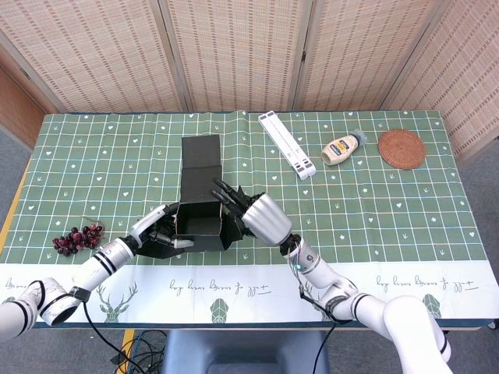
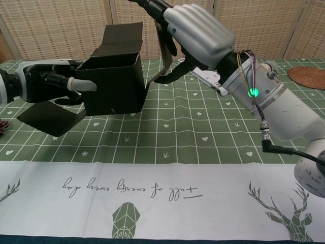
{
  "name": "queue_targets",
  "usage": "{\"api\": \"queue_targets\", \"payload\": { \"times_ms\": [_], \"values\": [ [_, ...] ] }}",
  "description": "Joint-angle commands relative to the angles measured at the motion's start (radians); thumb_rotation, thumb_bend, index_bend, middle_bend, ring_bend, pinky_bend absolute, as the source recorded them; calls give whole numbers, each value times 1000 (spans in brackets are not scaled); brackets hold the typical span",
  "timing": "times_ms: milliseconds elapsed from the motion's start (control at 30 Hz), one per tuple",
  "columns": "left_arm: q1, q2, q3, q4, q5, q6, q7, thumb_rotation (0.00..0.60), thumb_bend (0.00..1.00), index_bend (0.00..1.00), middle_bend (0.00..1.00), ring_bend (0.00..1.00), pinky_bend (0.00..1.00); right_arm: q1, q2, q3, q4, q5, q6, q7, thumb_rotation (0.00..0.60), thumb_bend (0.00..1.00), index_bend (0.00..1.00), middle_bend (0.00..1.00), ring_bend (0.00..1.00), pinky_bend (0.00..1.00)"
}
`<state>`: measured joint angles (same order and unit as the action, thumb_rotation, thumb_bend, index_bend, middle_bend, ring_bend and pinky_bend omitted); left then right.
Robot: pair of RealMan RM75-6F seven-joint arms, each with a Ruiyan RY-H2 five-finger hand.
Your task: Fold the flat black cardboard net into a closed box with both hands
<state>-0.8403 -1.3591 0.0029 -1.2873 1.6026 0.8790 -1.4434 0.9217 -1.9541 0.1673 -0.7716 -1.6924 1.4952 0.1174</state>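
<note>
The black cardboard net is held above the table, partly folded into an open-topped box near the table's front, left of centre. Its long lid flap stretches away behind it, and one side flap hangs above the cloth at the left. My left hand grips the box's left wall, with the thumb laid across the front panel. My right hand has its fingers spread against the raised right flap, pressing it toward the box's right side; it holds nothing.
A bunch of dark grapes lies left of my left hand. At the back right lie a long white folded stand, a mayonnaise bottle and a round woven coaster. A folding screen closes the far side.
</note>
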Motion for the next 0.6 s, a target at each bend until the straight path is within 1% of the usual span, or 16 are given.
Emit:
{"api": "queue_targets", "payload": {
  "times_ms": [33,100,200,233,300,367,600],
  "values": [
    [-4,-22,-1,14,-13,-8,53,600,120,232,252,666,933,-7,36,-20,-52,-4,-30,-29,600,16,0,0,646,991],
    [-4,-36,-3,20,-22,-12,79,600,120,233,252,680,933,-10,52,-30,-79,-3,-52,-48,600,17,0,0,646,991],
    [-3,-60,-3,34,-29,-15,121,600,120,237,252,672,933,-13,69,-47,-104,-7,-80,-69,600,16,0,0,646,991],
    [-4,-68,-2,40,-29,-17,141,600,120,238,252,698,933,-13,74,-53,-111,-10,-89,-75,600,16,0,0,646,991],
    [-4,-78,0,49,-30,-17,170,600,120,239,252,701,933,-16,83,-62,-122,-13,-101,-86,600,16,0,0,646,991],
    [-2,-89,1,57,-32,-15,197,600,119,240,252,659,933,-20,96,-72,-137,-17,-111,-100,600,16,0,0,646,991],
    [0,-116,5,71,-41,-22,232,600,120,241,252,658,933,-36,121,-94,-179,-29,-124,-119,600,1,0,0,631,991]
  ]
}}
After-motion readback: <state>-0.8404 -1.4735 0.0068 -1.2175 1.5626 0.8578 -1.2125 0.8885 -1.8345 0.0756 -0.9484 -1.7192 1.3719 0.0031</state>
